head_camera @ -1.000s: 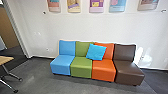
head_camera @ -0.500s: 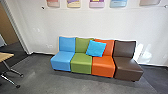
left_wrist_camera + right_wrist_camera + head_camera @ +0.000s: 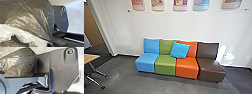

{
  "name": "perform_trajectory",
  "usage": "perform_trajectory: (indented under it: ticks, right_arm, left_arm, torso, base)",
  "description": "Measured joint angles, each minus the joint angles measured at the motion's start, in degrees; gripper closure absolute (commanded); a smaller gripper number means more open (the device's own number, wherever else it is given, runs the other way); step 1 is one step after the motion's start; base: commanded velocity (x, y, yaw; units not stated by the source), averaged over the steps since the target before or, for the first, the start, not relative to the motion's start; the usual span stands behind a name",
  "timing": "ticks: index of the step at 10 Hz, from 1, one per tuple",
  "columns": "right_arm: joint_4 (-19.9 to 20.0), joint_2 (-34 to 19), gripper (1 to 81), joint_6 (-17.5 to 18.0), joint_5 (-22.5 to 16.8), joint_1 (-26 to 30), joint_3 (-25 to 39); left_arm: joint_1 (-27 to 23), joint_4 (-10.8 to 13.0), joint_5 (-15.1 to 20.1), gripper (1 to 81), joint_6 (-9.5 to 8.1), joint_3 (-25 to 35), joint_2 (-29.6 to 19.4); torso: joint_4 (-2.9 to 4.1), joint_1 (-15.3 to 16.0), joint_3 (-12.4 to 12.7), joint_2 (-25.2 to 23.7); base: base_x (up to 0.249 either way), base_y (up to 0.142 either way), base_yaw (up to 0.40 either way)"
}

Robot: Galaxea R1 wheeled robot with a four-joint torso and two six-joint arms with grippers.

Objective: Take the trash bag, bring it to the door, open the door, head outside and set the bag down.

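While the trash bag (image 3: 31, 18) looms large in our left wrist view, we cannot tell how far our left claw or our right claw is open, or whether either has hold of the plastic. Close to the left wrist, the bag's glossy, dark grey-brown skin draws into a narrow, creased point against some black parts, with pale crumpled film (image 3: 22, 33) touching it. From our right wrist, we see the bag bulging, rounded and wrinkled, just beside our own wide dark plate. Farther out, at twelve o'clock, we face four armless chairs set side by side against a white wall (image 3: 166, 26): a blue chair (image 3: 146, 62) toward eleven, then a green chair (image 3: 165, 65), an orange chair (image 3: 187, 68) and, toward one, a brown chair (image 3: 211, 70). Tilted across the green and orange backs is a bright blue cushion (image 3: 179, 50). Above them we have a row of posters (image 3: 180, 5), with sunlight glaring on the wall near one. Toward ten o'clock we find a wood-topped table (image 3: 90, 59) on metal legs with casters, well apart from the chairs across the grey floor (image 3: 134, 83); past it opens a doorway (image 3: 92, 42).
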Motion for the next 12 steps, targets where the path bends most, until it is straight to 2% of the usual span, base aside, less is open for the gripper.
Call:
perform_trajectory:
  ticks: [3,6,8,12]
  right_arm:
    - [0.0,0.3,1.0,0.0,0.0,-0.2,-0.2]
    - [-0.1,0.8,1.0,0.0,0.1,-0.3,-0.3]
    - [-0.3,1.5,1.0,0.0,-0.4,-0.8,-1.3]
    - [-0.5,2.9,1.0,0.0,-0.4,-1.0,-2.9]
  left_arm:
    - [0.0,0.0,0.0,81.1,-0.02,0.0,0.0]
    - [0.5,0.0,0.0,81.1,0.0,-0.2,0.0]
    - [0.8,0.0,0.4,81.1,0.0,-1.4,0.6]
    - [1.3,0.0,0.4,81.1,-0.02,-2.0,0.8]
  torso:
    - [0.0,-3.8,3.5,5.7]
    - [0.0,-7.1,4.2,11.3]
    - [0.0,-7.6,5.3,13.3]
    - [0.0,-7.9,12.6,14.2]
  base:
    - [0.0,0.0,0.0]
    - [0.0,0.0,0.0]
    - [0.0,0.0,0.0]
    - [0.0,0.0,0.0]
